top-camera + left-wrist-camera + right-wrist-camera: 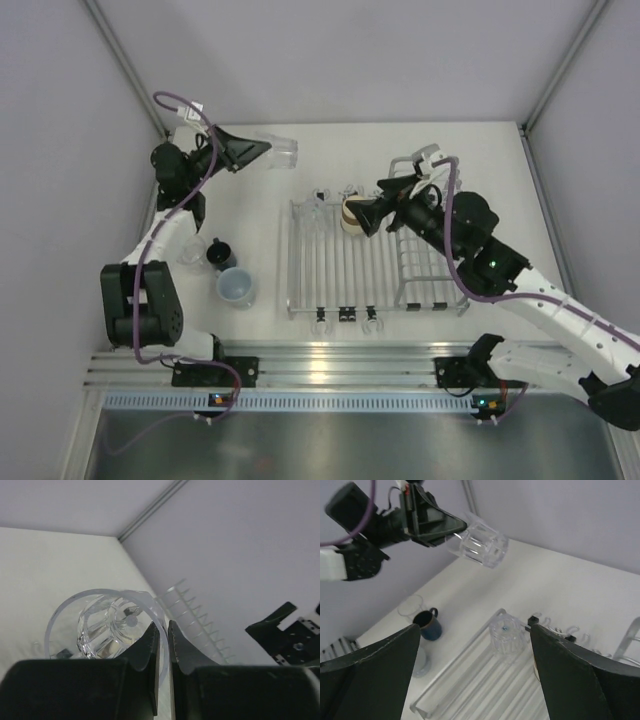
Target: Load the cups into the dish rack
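Note:
My left gripper is shut on the rim of a clear cup, held on its side above the table at the back left; one finger is inside the rim. The right wrist view also shows this cup. A second clear cup stands upside down on the dish rack. The tan-and-brown cup sits on the rack well below my right gripper, which is open wide. The dark blue mug and the pale blue cup stand on the table left of the rack.
Another clear glass stands beside the dark blue mug. The rack's taller wire basket section lies under my right arm. Grey walls close the table on the left, back and right.

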Action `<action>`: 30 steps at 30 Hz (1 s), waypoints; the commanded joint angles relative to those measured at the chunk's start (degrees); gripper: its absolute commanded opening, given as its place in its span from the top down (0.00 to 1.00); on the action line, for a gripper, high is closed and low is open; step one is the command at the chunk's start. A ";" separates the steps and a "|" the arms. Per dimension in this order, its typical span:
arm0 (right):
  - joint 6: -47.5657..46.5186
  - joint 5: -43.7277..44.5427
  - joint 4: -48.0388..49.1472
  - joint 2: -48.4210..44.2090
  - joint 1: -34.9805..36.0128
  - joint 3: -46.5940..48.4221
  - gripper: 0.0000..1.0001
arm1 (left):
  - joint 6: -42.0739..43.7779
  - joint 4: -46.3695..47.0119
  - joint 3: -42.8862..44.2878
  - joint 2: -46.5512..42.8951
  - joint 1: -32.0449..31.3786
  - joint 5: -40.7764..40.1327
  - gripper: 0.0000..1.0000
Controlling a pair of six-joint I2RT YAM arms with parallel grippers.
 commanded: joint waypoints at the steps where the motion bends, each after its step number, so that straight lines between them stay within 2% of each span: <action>1: 5.19 -9.57 17.60 0.56 -2.63 -1.63 0.08 | -33.53 47.47 -0.92 5.30 0.71 6.76 1.00; 2: 7.72 -11.07 19.73 1.26 -4.03 -2.50 0.08 | -40.80 55.36 -0.57 7.84 0.71 6.14 1.00; 4: 10.63 -15.80 24.56 2.32 -5.62 -3.30 0.08 | -44.47 57.90 -0.04 9.00 0.71 4.91 1.00; 8: 18.02 -21.10 37.20 7.59 -9.05 -4.18 0.07 | -44.66 57.90 -0.21 7.17 -0.08 4.91 1.00; 14: 22.68 -25.94 43.91 17.61 -9.41 0.21 0.07 | -45.27 57.90 0.14 4.18 -2.81 5.26 1.00; 15: 23.30 -26.46 45.92 18.66 -9.41 0.65 0.07 | -45.18 57.99 0.32 3.82 -5.07 5.17 1.00; 22: 26.38 -27.44 50.60 24.03 -9.41 2.32 0.07 | -45.01 57.99 0.40 2.15 -8.34 5.70 1.00; 30: 26.03 -27.00 50.07 25.44 -9.41 2.94 0.06 | -44.66 57.99 0.32 0.83 -9.92 6.05 1.00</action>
